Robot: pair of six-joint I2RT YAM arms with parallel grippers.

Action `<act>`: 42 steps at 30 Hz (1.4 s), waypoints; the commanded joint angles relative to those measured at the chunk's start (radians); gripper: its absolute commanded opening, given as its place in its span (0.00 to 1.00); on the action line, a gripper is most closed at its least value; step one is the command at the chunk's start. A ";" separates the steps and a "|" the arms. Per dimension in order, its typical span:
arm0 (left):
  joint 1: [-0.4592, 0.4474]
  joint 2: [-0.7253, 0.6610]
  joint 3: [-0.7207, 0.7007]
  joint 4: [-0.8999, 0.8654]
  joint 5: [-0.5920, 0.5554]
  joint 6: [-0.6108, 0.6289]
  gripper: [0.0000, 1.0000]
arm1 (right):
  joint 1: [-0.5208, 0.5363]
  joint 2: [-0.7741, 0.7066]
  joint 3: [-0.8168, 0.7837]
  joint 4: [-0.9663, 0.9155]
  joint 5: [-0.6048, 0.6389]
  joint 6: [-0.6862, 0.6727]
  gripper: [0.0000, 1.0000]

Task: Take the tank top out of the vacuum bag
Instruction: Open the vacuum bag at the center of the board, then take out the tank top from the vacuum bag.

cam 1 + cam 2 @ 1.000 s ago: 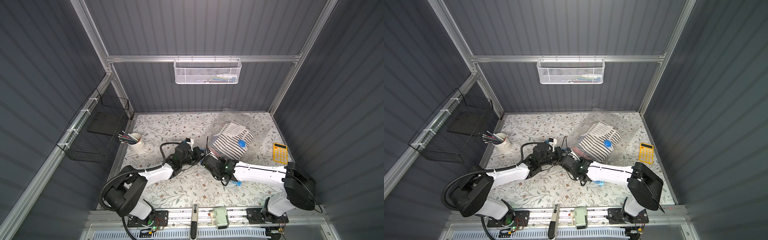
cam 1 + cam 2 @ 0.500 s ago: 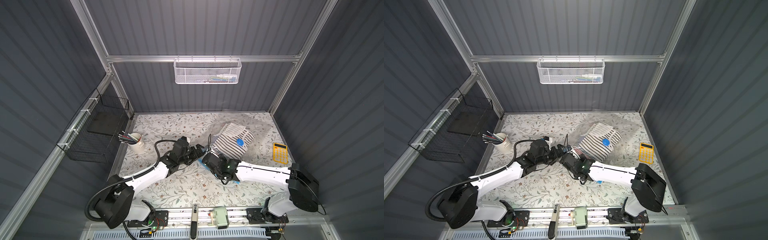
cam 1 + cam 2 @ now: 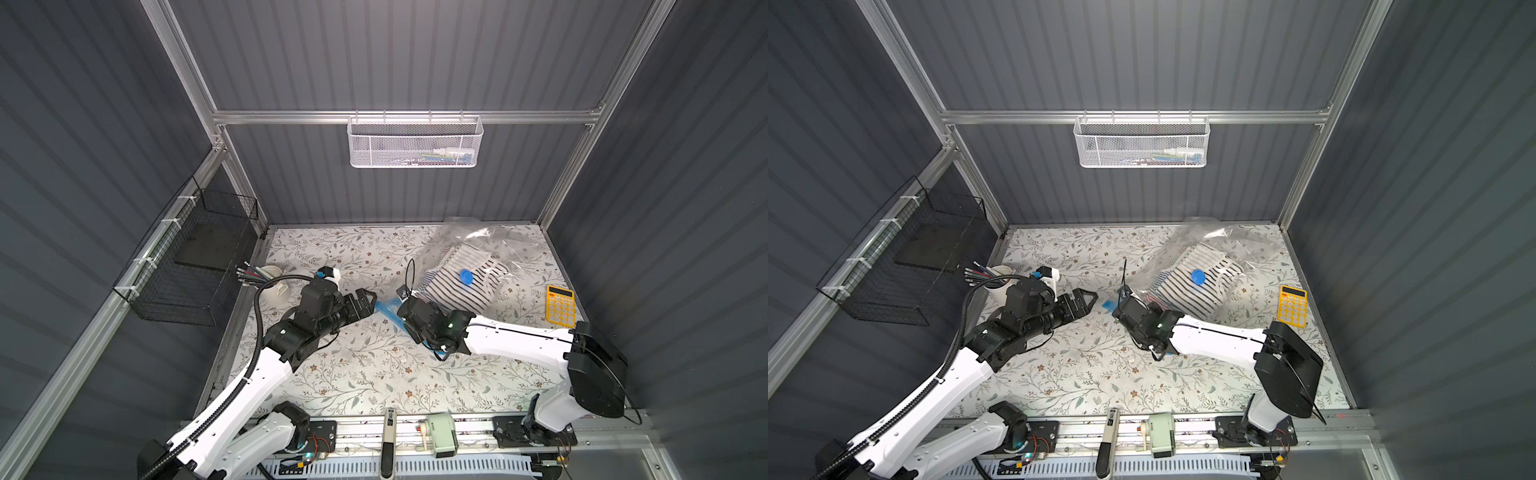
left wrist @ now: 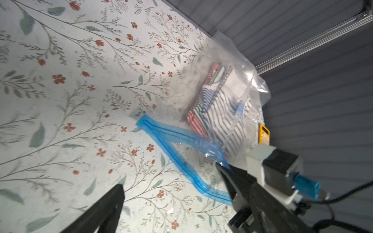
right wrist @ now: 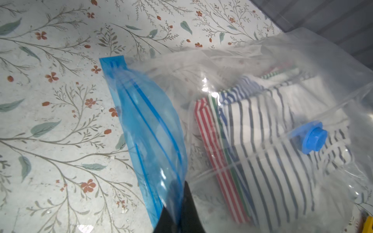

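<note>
Seemingly the seal is parted: our right gripper (image 5: 182, 203) clamps the blue zip strip (image 5: 145, 125) of the large clear crinkly plastic vacuum bag (image 3: 498, 245) on the floral tabletop (image 3: 353, 374). Our left gripper (image 3: 365, 301) gapes empty beside it, and the folded striped fabric tank top (image 3: 478, 291) lies inside, not yet reached.

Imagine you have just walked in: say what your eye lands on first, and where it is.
A clear crinkly plastic vacuum bag of folded striped clothes lies at the far right of the floral table, a round blue valve cap on top. The right gripper pinches its bright blue zip-seal strip, the left gripper open alongside. A yellow calculator lies at the table's right edge.
</note>
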 commanded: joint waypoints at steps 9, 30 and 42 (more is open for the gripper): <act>0.008 -0.025 -0.007 -0.150 -0.093 0.110 0.96 | -0.119 0.090 0.296 -0.010 -0.102 -0.006 0.00; -0.033 0.255 -0.256 0.700 0.256 -0.096 0.67 | -0.118 0.022 0.208 -0.217 -0.062 0.138 0.00; -0.091 0.515 -0.307 1.123 0.237 -0.286 0.47 | -0.092 0.017 0.256 -0.190 0.032 0.120 0.00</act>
